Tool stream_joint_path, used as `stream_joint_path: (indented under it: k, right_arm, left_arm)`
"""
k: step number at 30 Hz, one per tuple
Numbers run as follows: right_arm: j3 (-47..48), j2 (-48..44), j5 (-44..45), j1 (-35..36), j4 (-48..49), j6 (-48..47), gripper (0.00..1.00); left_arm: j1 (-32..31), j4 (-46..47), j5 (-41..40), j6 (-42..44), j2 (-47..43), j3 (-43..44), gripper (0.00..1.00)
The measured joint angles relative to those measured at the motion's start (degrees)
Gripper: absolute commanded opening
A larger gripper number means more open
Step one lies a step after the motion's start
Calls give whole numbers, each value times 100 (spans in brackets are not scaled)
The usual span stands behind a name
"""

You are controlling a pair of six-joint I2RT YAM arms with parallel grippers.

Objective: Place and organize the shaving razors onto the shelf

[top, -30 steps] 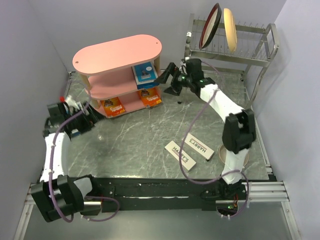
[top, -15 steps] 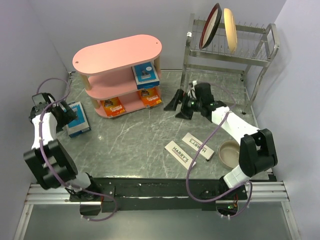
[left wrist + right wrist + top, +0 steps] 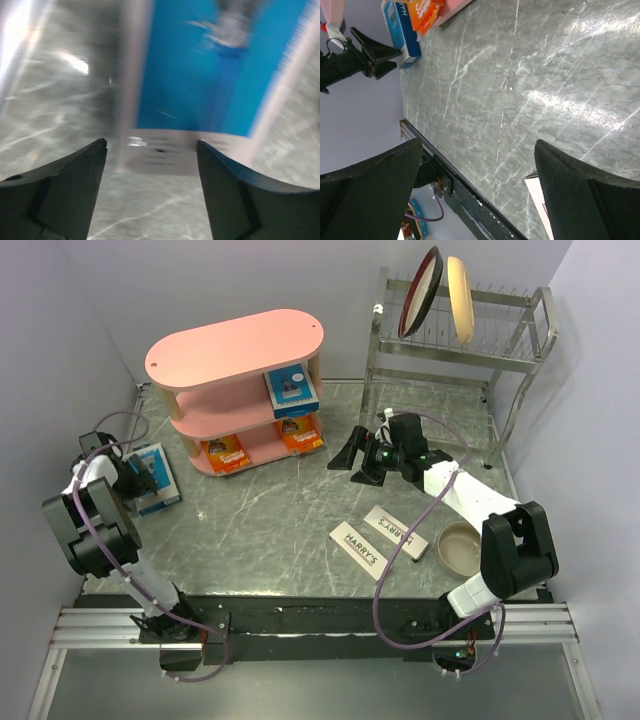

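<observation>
The pink shelf (image 3: 235, 345) stands at the far left. A blue-and-white card (image 3: 291, 390) lies on its middle tier, and two orange cards (image 3: 224, 451) (image 3: 299, 433) on its bottom tier. A second blue-and-white card (image 3: 160, 478) lies flat on the table left of the shelf. My left gripper (image 3: 135, 476) is open at its left edge; in the left wrist view the card (image 3: 215, 65) lies just ahead of the open gripper (image 3: 152, 150). Two white HARRY'S boxes (image 3: 360, 545) (image 3: 397, 530) lie mid-right. My right gripper (image 3: 350, 454) hangs open and empty right of the shelf (image 3: 477, 150).
A steel dish rack (image 3: 520, 335) with two plates (image 3: 421, 290) stands at the back right. A beige bowl (image 3: 462, 545) sits right of the boxes. The right wrist view shows the table's front rail (image 3: 455, 190) and a box corner (image 3: 537, 192).
My right gripper has drawn back from the shelf to the right and lower. My left arm has swung out to the left and turned its gripper onto the blue-and-white card on the table.
</observation>
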Motion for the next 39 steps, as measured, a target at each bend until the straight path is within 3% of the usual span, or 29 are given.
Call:
stream_joint_path:
  k: [8, 13, 18, 23, 32, 39]
  right_arm:
    - [-107, 0, 4, 0, 136, 52, 100]
    - [-129, -35, 35, 0, 125, 59, 100]
    - [-162, -227, 101, 0, 131, 39, 100]
    - [-205, -415, 136, 0, 116, -31, 100]
    - [-286, -490, 151, -7, 122, -144, 100]
    - [-516, -490, 146, -109, 98, -153, 100]
  left_arm:
    - [-962, 44, 822, 109, -258, -452, 75]
    - [-1158, -660, 1154, 96, -745, -787, 76]
    - [-761, -1499, 1139, 280, -793, -133, 75]
    - [-28, -1311, 1073, 341, -782, 673, 77]
    - [-120, -573, 1005, 658, 787, 1917, 75]
    - [-138, -507, 1005, 1093, 1910, 2614, 70]
